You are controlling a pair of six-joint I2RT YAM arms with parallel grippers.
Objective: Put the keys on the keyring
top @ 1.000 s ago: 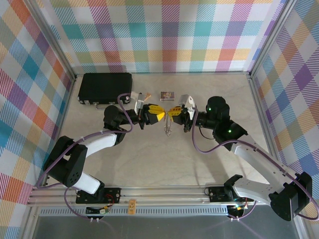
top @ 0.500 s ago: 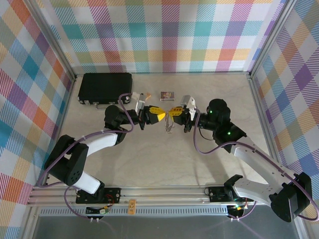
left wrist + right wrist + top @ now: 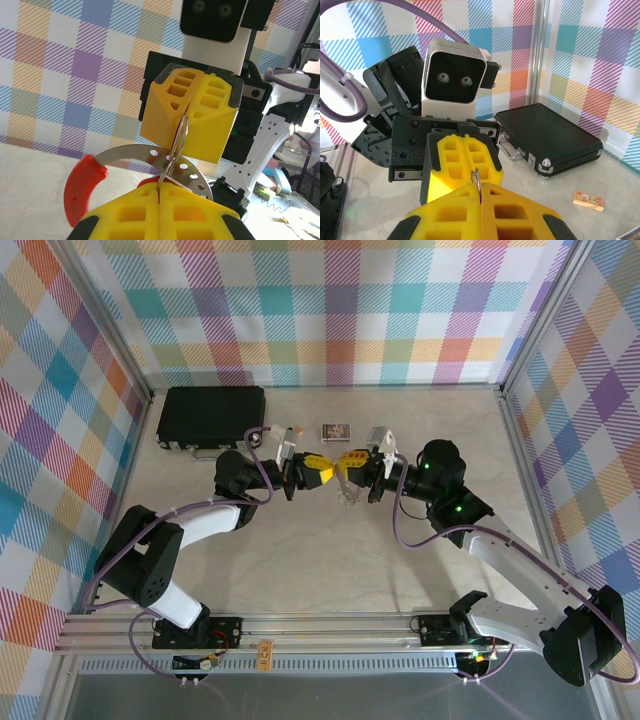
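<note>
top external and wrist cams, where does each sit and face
top external: above, behind the robot, looking down at the table; both arms show.
left wrist: on left arm, facing the right end effector; left end effector at bottom.
right wrist: on right arm, the reverse; own end effector at bottom, black case behind.
wrist views share the keyring.
</note>
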